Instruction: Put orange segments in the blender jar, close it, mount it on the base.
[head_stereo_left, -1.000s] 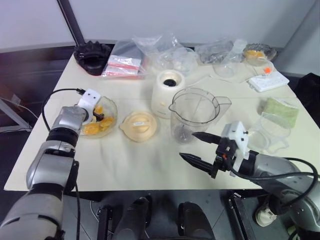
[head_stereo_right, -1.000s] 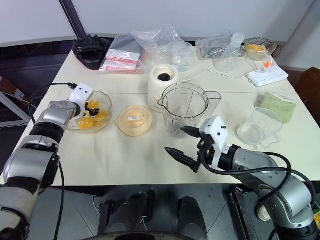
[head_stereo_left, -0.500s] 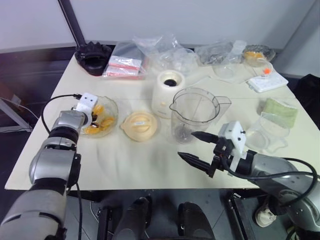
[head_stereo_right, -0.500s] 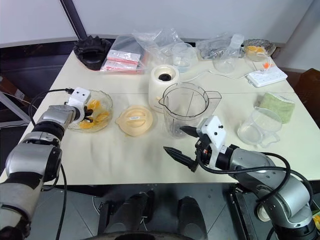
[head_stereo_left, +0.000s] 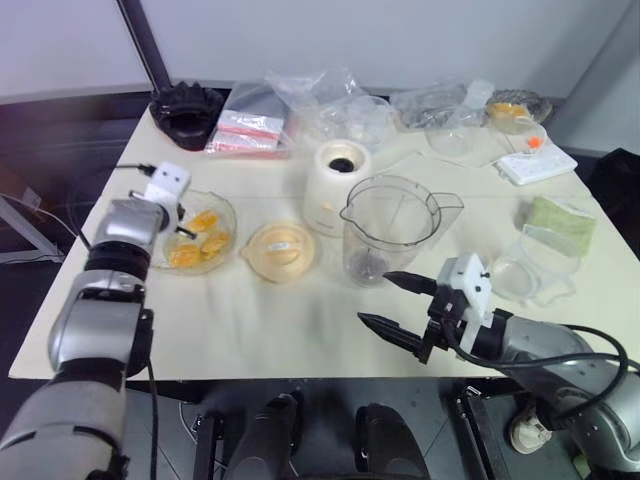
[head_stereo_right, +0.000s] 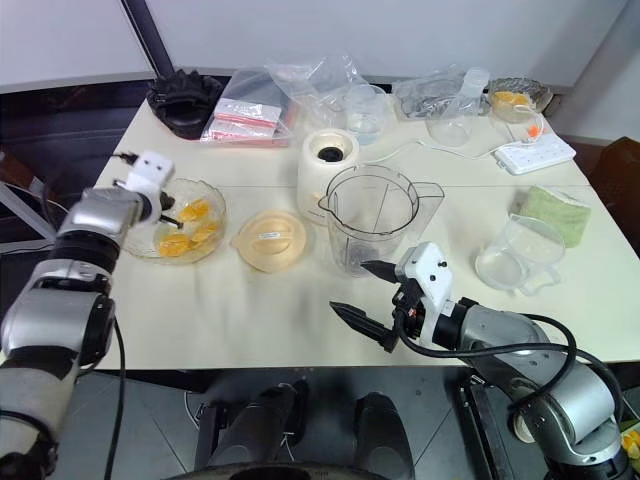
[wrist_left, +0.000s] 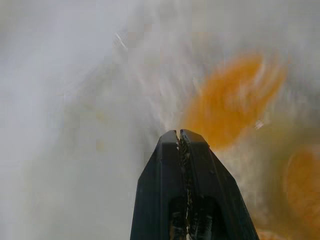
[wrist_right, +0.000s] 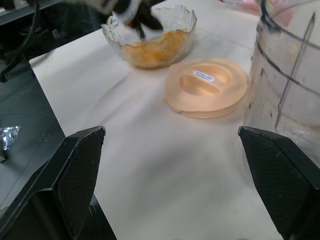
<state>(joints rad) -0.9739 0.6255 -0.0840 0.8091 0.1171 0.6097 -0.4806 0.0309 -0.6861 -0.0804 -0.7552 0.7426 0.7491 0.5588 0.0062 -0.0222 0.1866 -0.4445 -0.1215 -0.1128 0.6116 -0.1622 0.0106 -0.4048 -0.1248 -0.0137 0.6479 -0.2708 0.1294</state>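
Resting on a cream bench (head_stereo_left: 250, 330) are one blender jar (head_stereo_left: 392, 228), one base (head_stereo_left: 335, 186) and one wavy-rimmed glass bowl (head_stereo_left: 228, 216) that carries the orange segments (head_stereo_left: 203, 221). Three or four segments can be made out in that bowl; an exact count is not possible. The jar stands upright and uncovered near the middle of the bench, just beside the base, which sits behind it and to its left with its dark round socket facing up. One flat pale-orange lid (head_stereo_left: 279, 249) lies between the bowl and the jar, touching neither.

The left hand (head_stereo_left: 182, 230) hangs over the near-left part of the bowl with its two black fingers pressed together; the left wrist view shows the tips meeting with nothing between them, and blurred orange pieces beyond. The right hand (head_stereo_left: 392, 303) hovers low over the bench in front of the jar, its two fingers spread wide and holding nothing.

At the far edge of the bench sit one black ridged round object (head_stereo_left: 185, 113), a heap of clear plastic bags (head_stereo_left: 290, 110), a second small glass bowl with orange pieces (head_stereo_left: 518, 105) and one white power strip (head_stereo_left: 536, 162). On the right lie one green cloth (head_stereo_left: 560, 217) and one smaller clear cup (head_stereo_left: 540, 262).
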